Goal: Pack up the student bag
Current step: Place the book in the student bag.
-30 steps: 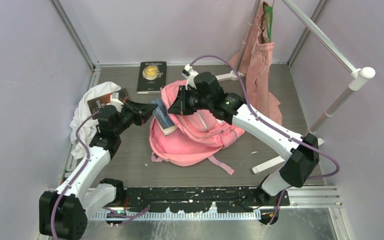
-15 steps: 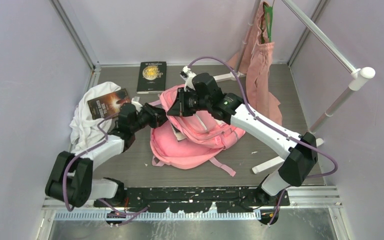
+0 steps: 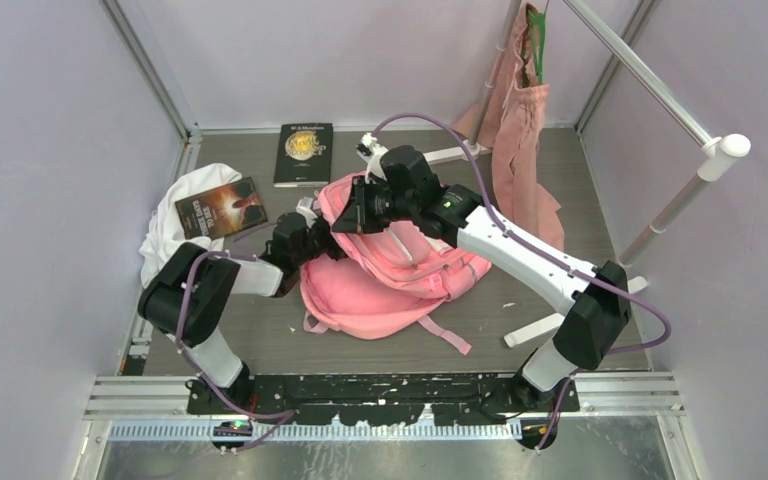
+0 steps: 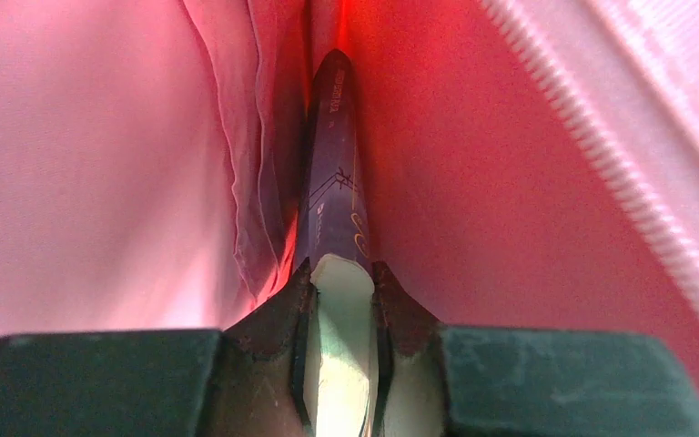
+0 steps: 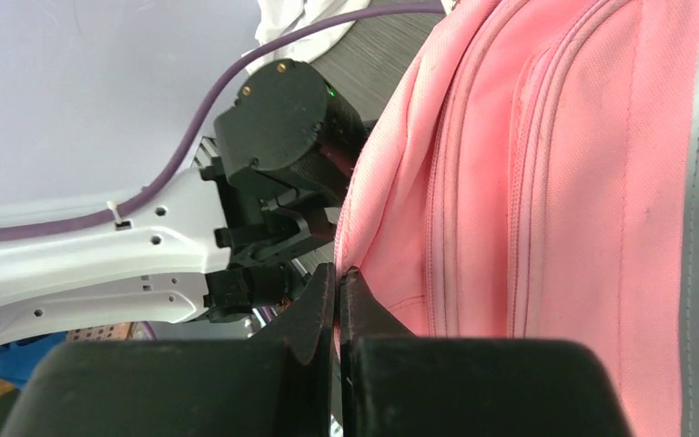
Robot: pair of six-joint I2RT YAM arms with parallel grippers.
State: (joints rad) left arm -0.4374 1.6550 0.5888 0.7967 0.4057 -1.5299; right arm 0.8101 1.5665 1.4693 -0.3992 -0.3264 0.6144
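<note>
The left arm is folded low, elbow out to the left and forearm lying nearly level, reaching right into the mouth of the student bag. The left gripper is clamped on a dark-blue book, which is held edge-on with pale pages between the fingers. The book's long axis runs straight ahead, deeper between the pink walls. The right arm stretches from its base diagonally up and left across the bag. The right gripper has its jaws pressed together on the fabric edge of the opening. The bag lies slumped in the middle of the table, with its mouth turned left and its straps trailing toward the near edge. Only this one book shows inside it.
</note>
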